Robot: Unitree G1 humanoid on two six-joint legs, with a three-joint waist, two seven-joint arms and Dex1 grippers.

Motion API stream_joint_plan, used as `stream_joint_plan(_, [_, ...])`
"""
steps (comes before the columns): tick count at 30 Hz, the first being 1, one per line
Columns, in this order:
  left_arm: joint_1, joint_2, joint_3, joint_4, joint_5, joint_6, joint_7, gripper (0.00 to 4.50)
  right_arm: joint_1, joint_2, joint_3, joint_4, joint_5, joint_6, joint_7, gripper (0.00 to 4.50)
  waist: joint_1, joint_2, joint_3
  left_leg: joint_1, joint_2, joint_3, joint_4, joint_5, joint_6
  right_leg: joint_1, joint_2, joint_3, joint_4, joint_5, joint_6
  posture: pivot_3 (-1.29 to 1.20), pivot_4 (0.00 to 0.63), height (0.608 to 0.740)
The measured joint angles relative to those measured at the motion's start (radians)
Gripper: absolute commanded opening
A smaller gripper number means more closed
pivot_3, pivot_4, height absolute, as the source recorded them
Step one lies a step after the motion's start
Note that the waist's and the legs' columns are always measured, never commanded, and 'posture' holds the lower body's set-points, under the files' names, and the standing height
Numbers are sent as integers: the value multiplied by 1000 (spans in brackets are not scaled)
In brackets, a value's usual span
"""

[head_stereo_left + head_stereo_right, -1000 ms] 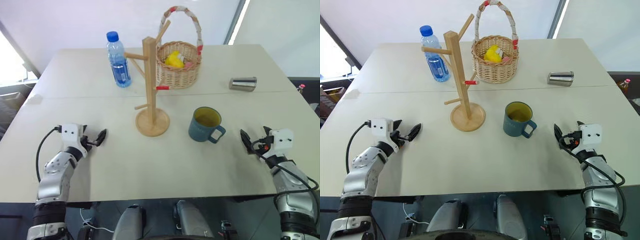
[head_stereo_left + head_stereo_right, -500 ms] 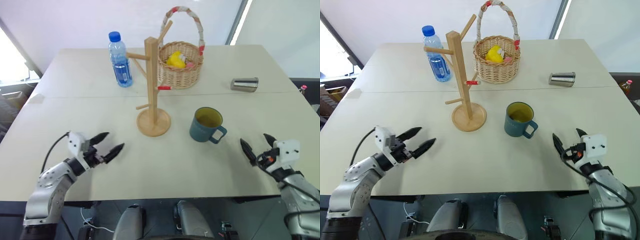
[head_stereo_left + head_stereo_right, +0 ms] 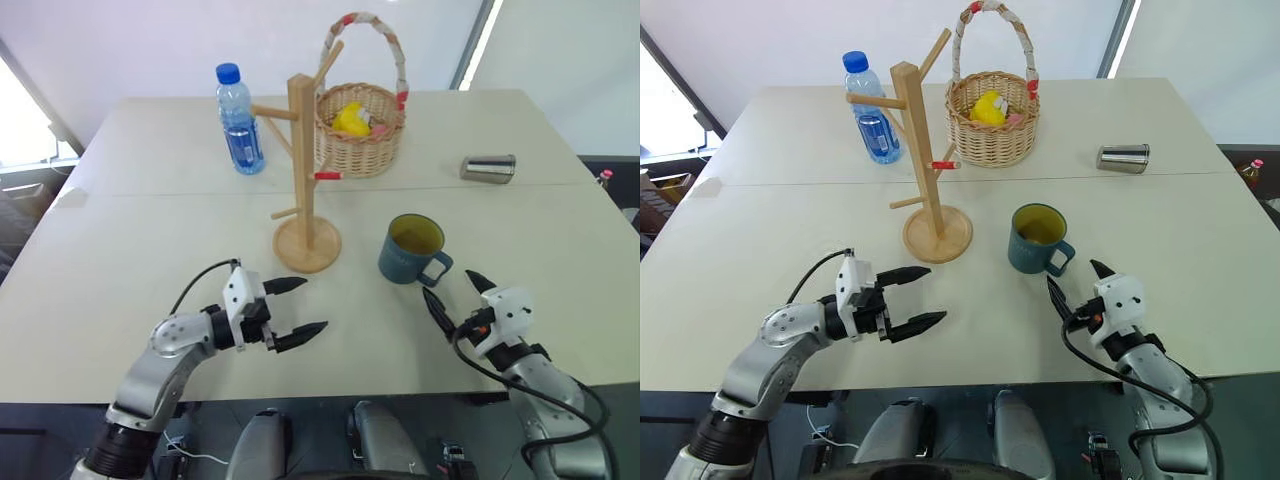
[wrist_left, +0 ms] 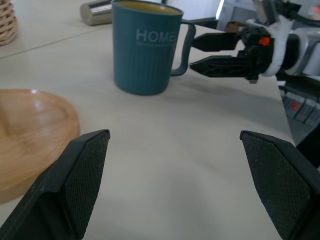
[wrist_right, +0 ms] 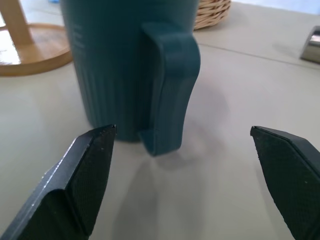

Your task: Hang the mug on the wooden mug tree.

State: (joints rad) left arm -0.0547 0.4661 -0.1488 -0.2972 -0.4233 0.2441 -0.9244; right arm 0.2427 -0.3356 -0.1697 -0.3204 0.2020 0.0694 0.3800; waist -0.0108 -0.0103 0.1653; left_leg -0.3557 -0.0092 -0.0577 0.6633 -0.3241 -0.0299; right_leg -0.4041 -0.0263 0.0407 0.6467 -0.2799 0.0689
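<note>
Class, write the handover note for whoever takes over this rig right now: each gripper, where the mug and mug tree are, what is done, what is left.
Left gripper: open, empty, over the table in front of the mug tree.
Right gripper: open, empty, just short of the mug, facing its handle.
Mug: upright on the table, right of the tree's base, handle toward the right gripper.
Done: nothing gripped or hung.
Left: grip the mug, lift it, hook the handle on a peg.
</note>
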Motion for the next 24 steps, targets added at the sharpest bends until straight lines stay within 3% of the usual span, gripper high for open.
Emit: stream_joint_plan(24, [3, -17, -49, -33, 40, -20, 26, 4500, -148, 84, -4, 189, -72, -53, -176, 4430, -3, 0, 0, 1, 0, 0, 0, 0, 0, 0, 1, 0, 1, 0, 0, 0, 150, 740])
